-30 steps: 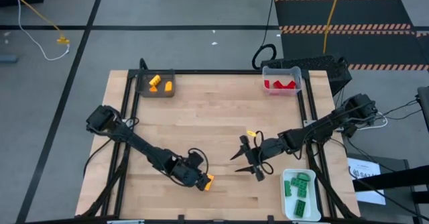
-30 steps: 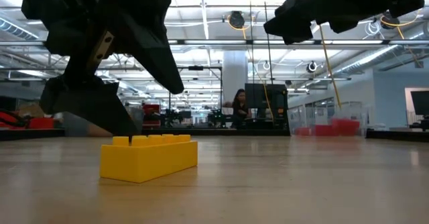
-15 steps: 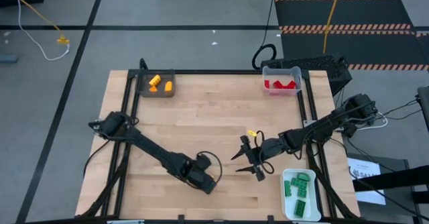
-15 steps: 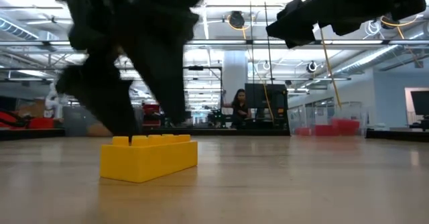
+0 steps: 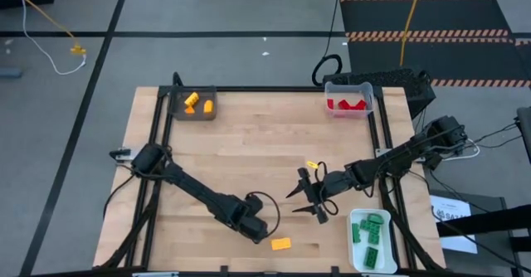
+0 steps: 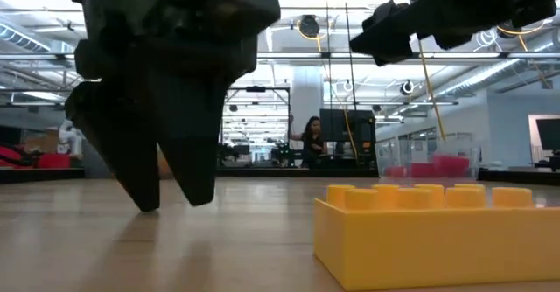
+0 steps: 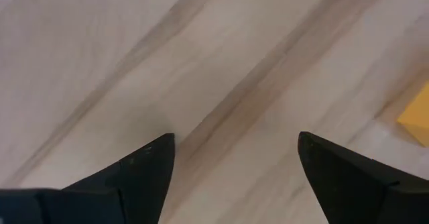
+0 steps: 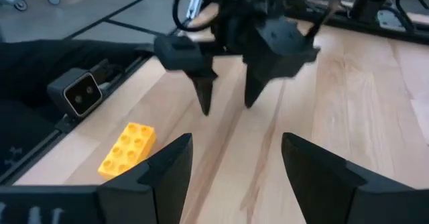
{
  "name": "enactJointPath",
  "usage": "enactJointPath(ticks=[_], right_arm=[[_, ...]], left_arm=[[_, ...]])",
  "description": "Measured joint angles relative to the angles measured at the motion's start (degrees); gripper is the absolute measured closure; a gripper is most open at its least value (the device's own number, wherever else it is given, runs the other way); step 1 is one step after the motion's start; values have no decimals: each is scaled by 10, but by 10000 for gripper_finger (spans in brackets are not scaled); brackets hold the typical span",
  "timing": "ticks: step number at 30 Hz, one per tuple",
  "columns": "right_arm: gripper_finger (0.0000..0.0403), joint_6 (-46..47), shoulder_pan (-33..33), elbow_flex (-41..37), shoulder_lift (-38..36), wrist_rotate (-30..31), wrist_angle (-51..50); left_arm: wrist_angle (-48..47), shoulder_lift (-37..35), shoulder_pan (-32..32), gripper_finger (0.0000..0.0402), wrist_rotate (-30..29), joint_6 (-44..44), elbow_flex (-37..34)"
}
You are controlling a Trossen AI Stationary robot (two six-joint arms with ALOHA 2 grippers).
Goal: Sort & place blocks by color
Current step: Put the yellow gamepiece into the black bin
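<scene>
- Left gripper [image 5: 259, 227]: fingers spread wide, nothing between them; tips low over bare wood near the table's front edge. The left wrist view confirms only board between the fingers.
- Yellow block [image 5: 281, 244]: lies flat on the table, studs up, free of both grippers. It sits just beside the left gripper, off to its right and slightly nearer the front edge. In the left wrist view only a corner of it [image 7: 417, 117] shows, outside one finger.
- Long axis: runs roughly along the table's front edge, slightly skewed.
- Right gripper [image 5: 309, 198]: fingers apart, empty, hanging above the table farther back and to the right of the block. Its own camera sees the block [image 8: 127, 148] and the left gripper [image 8: 225, 96] ahead.
- Judgement: left arm is clearly the nearer one. The block is not between its fingers; a short sideways shift toward the right, across the block's short side, looks needed before closing.
- Other yellow blocks sit in the dark tray [image 5: 192, 104], far from the left gripper, at the back left corner.
</scene>
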Motion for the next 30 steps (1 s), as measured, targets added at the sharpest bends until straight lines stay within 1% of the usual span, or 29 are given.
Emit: enactJointPath(ticks=[4,6,9,13,18,20,23,26,30], right_arm=[[184,2,0,-1,0,0,-10],[184,3,0,-1,0,-1,-14],[184,-9,7,-1,0,-16,-29],[184,-18,21,-1,0,-13,-51],[184,-16,35,-1,0,-10,-48],[184,-5,42,-1,0,-11,-49],[184,17,50,-1,0,-11,-51],[184,35,57,-1,0,-11,-44],[184,71,68,-1,0,-11,-42]], left_arm=[[28,-7,-2,87,0,17,19],[36,-10,-6,87,-5,32,39],[40,-10,-16,87,-7,65,65],[41,-10,-31,87,-63,157,81],[40,-3,-47,87,-156,323,83],[44,3,-52,87,-177,372,83],[92,15,-51,87,-179,418,83],[158,33,-49,87,-157,452,83],[172,39,-48,87,-139,465,82]])
